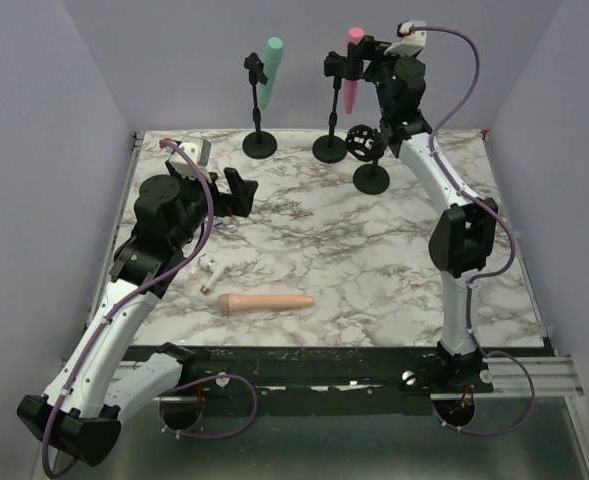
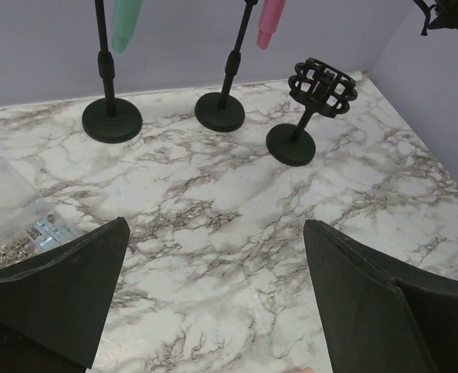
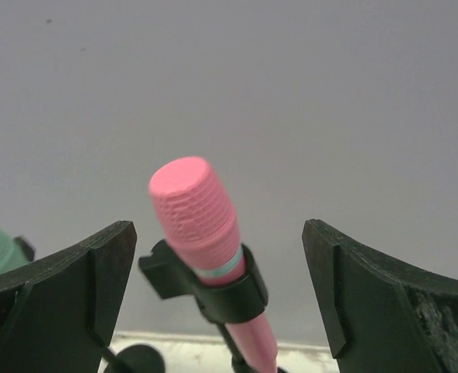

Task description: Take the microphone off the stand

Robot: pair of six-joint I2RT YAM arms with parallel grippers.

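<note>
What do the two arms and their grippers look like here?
Both the left arm and right arm have white links, black joint housings and a purple cable looped alongside. The left gripper and right gripper have broad, black, wedge-shaped fingers.

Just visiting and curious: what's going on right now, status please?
Left pincer open, over the table. Right pincer open, just short of the pink microphone, not touching. Microphone still clipped in its stand. Nothing in the way.
</note>
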